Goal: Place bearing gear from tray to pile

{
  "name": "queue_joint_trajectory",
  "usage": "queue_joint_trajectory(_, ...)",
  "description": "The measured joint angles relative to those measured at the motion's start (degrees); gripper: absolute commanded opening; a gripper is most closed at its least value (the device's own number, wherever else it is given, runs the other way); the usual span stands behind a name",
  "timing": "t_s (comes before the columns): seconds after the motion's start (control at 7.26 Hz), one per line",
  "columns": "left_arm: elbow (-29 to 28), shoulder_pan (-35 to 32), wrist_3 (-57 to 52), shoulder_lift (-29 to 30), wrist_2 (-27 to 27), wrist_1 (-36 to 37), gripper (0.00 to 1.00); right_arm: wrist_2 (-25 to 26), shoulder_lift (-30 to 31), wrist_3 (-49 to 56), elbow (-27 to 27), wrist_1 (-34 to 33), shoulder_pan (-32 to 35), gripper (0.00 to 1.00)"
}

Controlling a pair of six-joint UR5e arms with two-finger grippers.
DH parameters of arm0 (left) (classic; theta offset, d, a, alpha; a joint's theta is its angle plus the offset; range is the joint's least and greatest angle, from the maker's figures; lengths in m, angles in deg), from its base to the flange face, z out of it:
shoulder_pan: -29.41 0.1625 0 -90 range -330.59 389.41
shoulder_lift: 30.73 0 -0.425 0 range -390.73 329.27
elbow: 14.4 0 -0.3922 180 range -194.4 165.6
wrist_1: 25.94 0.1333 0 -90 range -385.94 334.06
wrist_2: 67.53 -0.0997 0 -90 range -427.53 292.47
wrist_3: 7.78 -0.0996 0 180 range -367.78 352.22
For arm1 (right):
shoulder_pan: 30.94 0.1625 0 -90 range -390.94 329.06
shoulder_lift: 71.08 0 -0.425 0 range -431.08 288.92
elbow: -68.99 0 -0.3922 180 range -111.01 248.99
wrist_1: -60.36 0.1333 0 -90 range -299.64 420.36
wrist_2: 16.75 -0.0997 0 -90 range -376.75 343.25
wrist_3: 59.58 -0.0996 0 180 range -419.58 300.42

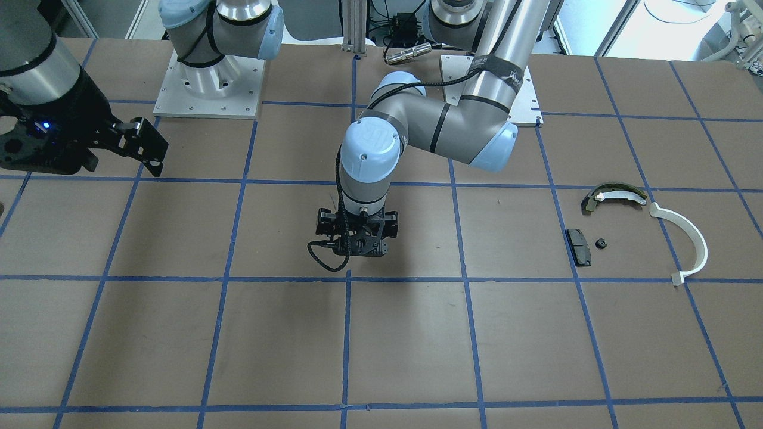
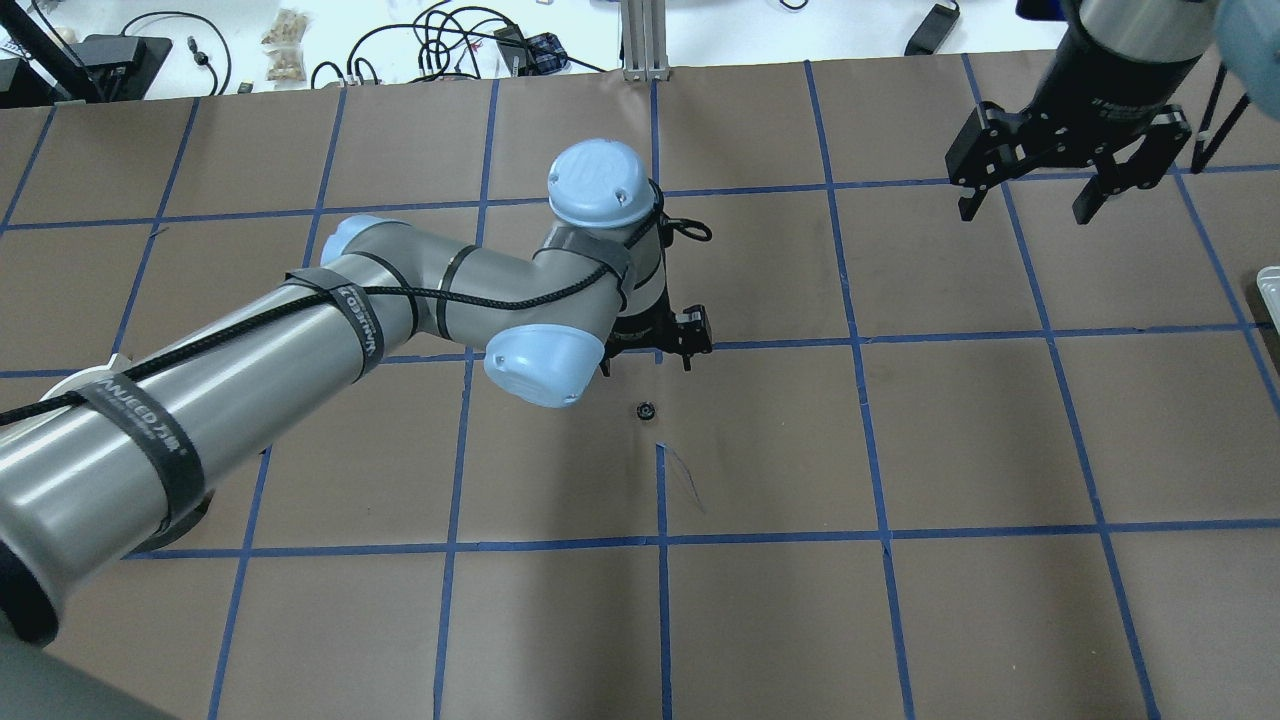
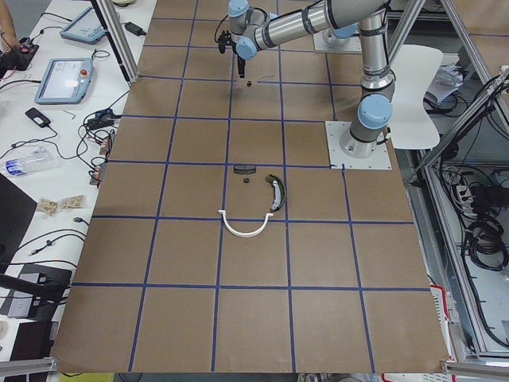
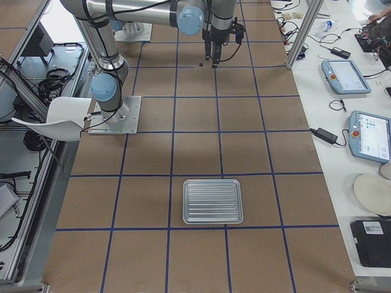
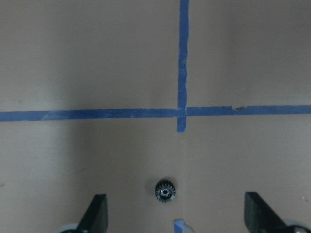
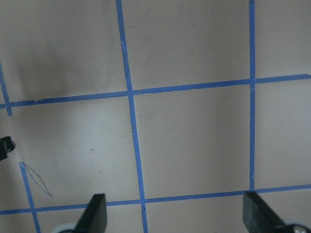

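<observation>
The bearing gear (image 2: 646,409), small, black and toothed, lies alone on the brown table near its middle. In the left wrist view the gear (image 5: 165,190) sits between the open fingers and touches neither. My left gripper (image 2: 648,360) is open, empty and points down just over the gear; it also shows in the front view (image 1: 356,241). My right gripper (image 2: 1025,213) is open and empty, high over the table's right side. The pile lies far to my left: a white half-ring (image 1: 686,238), an olive-and-white shoe (image 1: 614,195), a black pad (image 1: 578,246) and a small black part (image 1: 601,243).
The ribbed metal tray (image 4: 212,201) sits on my right side of the table; its edge shows in the overhead view (image 2: 1270,290). Blue tape lines grid the brown table (image 2: 860,450). The left arm's wrist (image 2: 545,365) hangs over the table beside the gear.
</observation>
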Motion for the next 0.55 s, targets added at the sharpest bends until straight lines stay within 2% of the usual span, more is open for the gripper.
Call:
queue_joint_trajectory(0.14,1.9,-0.5,0.1,1.3,-0.1,2.7,1.0,-0.2,0.1,-1.8,0.9,1.1,0.3,1.0)
queue_joint_trajectory(0.28,2.9,-0.7,0.3,1.9,-0.1,4.2,0.8,-0.2,0.1,-3.0,0.9,1.5,0.8,1.0)
queue_joint_trajectory(0.41,3.4,-0.9,0.5,2.2,-0.1,4.6,0.25,-0.2,0.3,-3.4,0.8,1.5,1.3,1.0)
queue_joint_trajectory(0.55,3.5,-0.9,0.6,2.3,-0.7,4.6,0.0,-0.5,0.5,-3.9,0.7,1.6,2.5,1.0)
